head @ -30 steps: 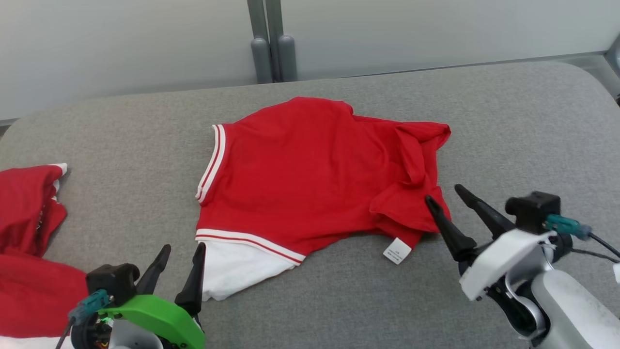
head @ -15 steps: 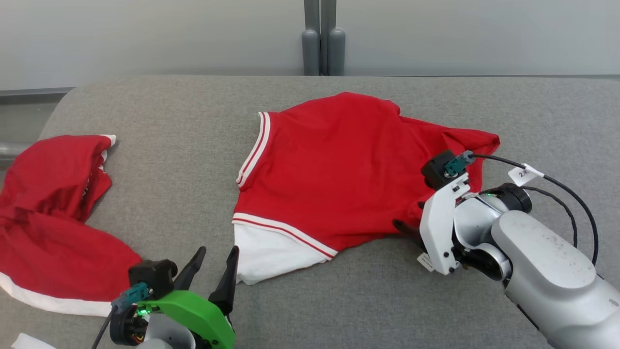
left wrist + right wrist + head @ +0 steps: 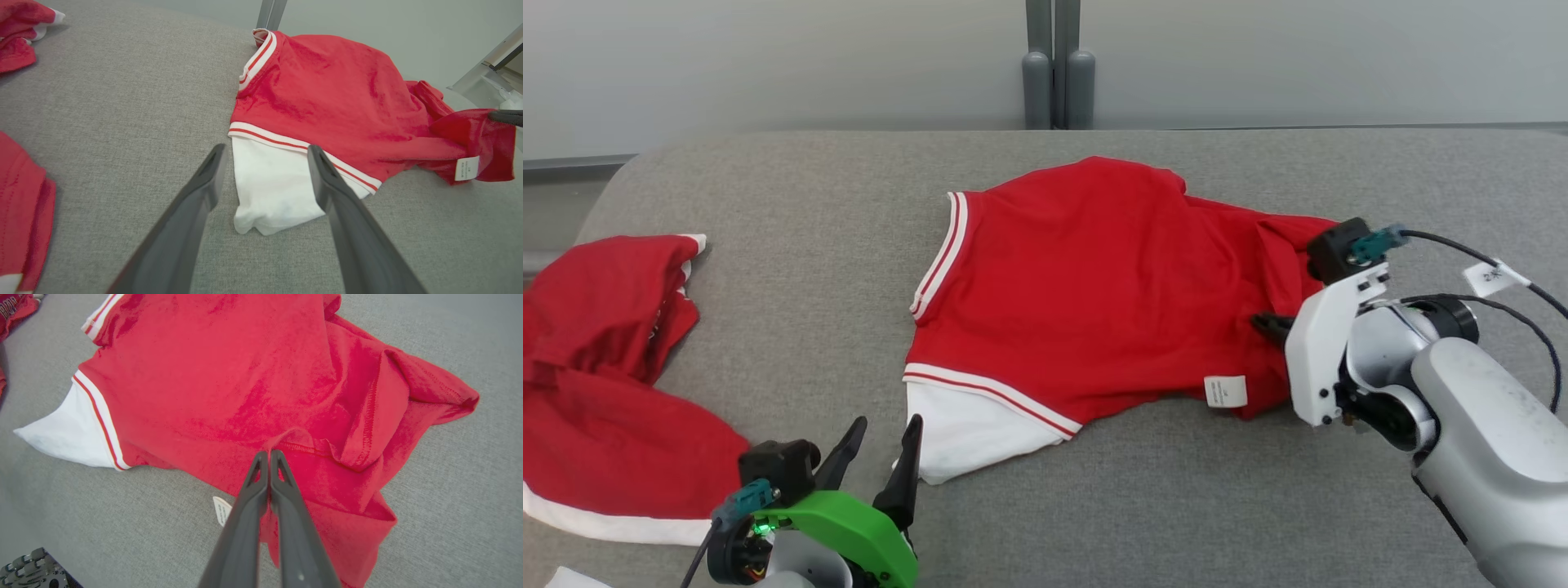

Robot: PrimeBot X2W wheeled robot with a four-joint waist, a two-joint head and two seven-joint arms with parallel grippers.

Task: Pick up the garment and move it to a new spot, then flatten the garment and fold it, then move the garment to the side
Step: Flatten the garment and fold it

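Garment (image 3: 1094, 286) on cushion (image 3: 768, 196), heap (image 3: 596, 376) at left

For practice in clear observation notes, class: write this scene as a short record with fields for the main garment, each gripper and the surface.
garment: red shirt with white striped trim, crumpled
right gripper: shut on a fold at the shirt's right side
left gripper: open, pointing at the shirt's white part
surface: grey woven fabric
elsewhere: second red garment, far left

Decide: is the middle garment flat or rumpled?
Rumpled: the garment bunches in folds at its right end, pinched by the right hand.
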